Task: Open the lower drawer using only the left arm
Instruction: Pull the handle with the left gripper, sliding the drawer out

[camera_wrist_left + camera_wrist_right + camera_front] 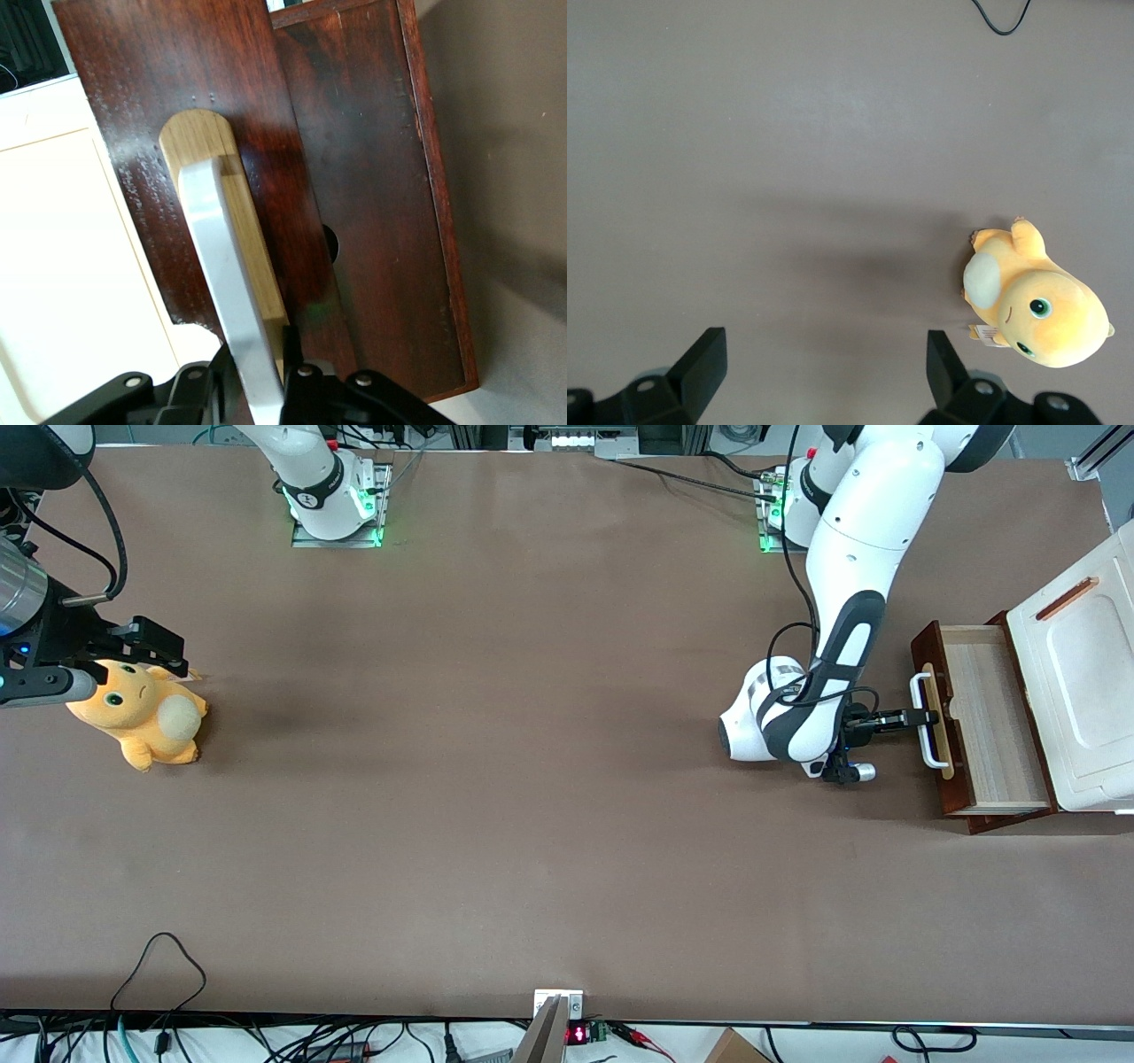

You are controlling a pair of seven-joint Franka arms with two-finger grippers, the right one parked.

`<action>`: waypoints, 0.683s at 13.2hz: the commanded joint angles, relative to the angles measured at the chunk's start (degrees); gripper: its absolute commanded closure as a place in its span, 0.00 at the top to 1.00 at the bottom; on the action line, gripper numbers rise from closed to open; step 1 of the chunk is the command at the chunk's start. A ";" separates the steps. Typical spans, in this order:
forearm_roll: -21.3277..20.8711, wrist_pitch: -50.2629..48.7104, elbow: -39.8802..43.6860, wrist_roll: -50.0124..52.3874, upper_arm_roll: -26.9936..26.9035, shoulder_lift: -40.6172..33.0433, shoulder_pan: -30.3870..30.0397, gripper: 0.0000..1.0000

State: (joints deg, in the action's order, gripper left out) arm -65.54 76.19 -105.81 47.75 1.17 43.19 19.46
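The lower drawer (992, 717) stands pulled out from the white cabinet (1085, 691), its light wood inside showing. Its dark reddish-brown front (168, 97) carries a white loop handle (221, 257) on a pale wood strip (199, 142). The left arm's gripper (921, 718) is in front of the drawer, shut on that handle (927, 722). In the left wrist view the gripper (257, 359) has one black finger (291, 350) on each side of the white bar, pressed against it. The arm's white wrist (753, 722) hangs low over the table.
A small orange-brown bar (1067, 598) sits on the cabinet's white panel. A yellow plush toy (142, 713) lies toward the parked arm's end of the table. A thin black cable loop (164, 961) lies near the table edge closest to the front camera.
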 commanded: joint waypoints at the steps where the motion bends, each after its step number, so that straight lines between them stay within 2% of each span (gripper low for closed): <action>1: 2.43 -1.13 0.87 -1.08 0.14 0.40 1.90 0.17; 5: 2.43 -1.13 0.78 -1.08 0.06 0.49 1.81 0.19; 7: 2.43 -1.13 0.78 -1.17 0.06 0.84 1.72 0.29; 8: 2.35 -1.13 0.78 -1.51 0.06 0.93 1.72 0.47; 9: 2.35 -1.13 0.78 -1.69 0.06 1.19 1.63 0.76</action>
State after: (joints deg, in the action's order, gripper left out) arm -64.98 75.88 -105.84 47.32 1.40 43.42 20.01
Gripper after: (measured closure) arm 0.665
